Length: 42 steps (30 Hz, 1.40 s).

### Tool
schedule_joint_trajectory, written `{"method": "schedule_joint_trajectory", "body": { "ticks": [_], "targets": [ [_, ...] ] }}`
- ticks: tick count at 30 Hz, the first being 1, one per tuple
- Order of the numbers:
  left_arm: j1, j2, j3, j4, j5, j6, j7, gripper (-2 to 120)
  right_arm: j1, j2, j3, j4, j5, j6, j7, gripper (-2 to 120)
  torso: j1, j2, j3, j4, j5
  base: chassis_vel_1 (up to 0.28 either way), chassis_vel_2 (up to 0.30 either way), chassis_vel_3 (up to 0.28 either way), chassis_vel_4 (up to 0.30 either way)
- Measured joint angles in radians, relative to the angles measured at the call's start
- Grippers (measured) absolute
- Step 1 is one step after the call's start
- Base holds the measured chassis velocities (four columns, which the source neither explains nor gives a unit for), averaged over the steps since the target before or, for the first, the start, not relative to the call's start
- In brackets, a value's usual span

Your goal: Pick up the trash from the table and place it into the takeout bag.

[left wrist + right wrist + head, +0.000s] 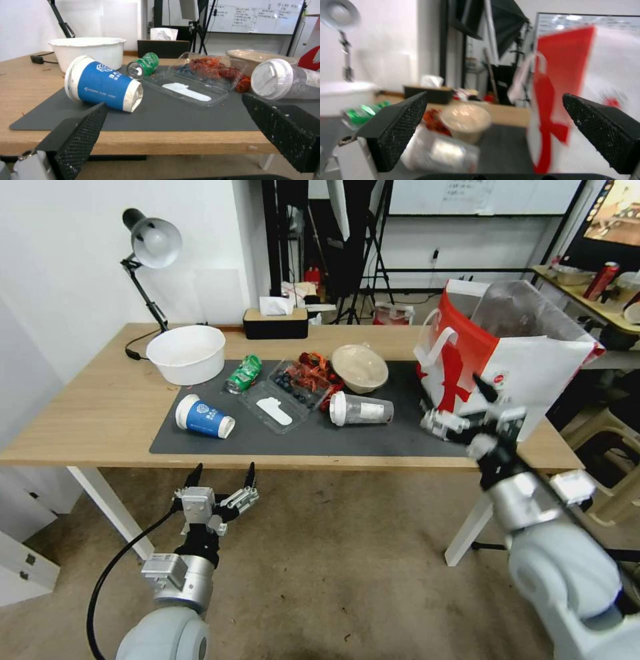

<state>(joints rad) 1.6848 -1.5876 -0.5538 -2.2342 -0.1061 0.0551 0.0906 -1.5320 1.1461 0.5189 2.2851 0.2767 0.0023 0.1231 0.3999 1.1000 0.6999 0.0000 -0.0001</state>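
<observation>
Trash lies on the dark mat [313,437] of the table [93,413]: a blue paper cup [203,418] on its side, a crushed green can [243,374], an open clear clamshell [283,403] with red shells [315,371], a beige lidded bowl [360,367] and a toppled clear lidded cup [363,410]. The takeout bag [513,353] stands open at the right end. My left gripper [223,477] hangs open just in front of the table's front edge, facing the blue cup [100,85]. My right gripper [460,407] is open beside the bag's front corner [566,100].
A white tub [187,353], a desk lamp [150,247] and a tissue box [275,321] stand at the back of the table. Stools [610,433] sit to the right of the bag. Bare carpet lies in front of the table.
</observation>
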Motion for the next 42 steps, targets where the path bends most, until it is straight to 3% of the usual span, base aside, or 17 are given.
{"method": "schedule_joint_trajectory", "body": {
  "ticks": [12,21,32,39,42],
  "targets": [
    [-0.003,0.006,0.000,0.007,-0.005,-0.004,-0.001,100,-0.139,0.070,-0.050,-0.117,-0.047,0.144,0.055,100,0.000,0.000,0.000,0.0000,0.0001,0.000,0.000,0.000,0.000],
    [-0.003,0.005,-0.001,0.012,-0.006,-0.010,-0.001,100,-0.135,0.079,-0.079,-0.139,-0.036,0.157,0.056,100,0.000,0.000,0.000,0.0001,0.0000,0.000,0.000,0.000,0.000],
    [-0.004,0.004,-0.003,0.016,-0.008,-0.013,-0.002,100,-0.072,0.041,-0.080,-0.129,0.016,0.099,0.054,100,0.000,0.000,0.000,0.0000,0.0001,0.000,0.000,0.000,0.000],
    [-0.004,0.004,-0.003,0.018,-0.008,-0.014,-0.002,100,0.039,-0.024,-0.079,-0.127,0.110,-0.003,0.026,100,0.000,0.000,0.000,-0.0001,0.0002,0.000,0.000,0.000,0.000],
    [-0.004,0.002,-0.003,0.018,-0.008,-0.014,-0.002,100,0.102,-0.071,-0.071,-0.142,0.163,-0.064,-0.037,100,0.000,0.000,0.000,-0.0001,0.0003,0.000,0.000,0.000,0.000]
  ]
}}
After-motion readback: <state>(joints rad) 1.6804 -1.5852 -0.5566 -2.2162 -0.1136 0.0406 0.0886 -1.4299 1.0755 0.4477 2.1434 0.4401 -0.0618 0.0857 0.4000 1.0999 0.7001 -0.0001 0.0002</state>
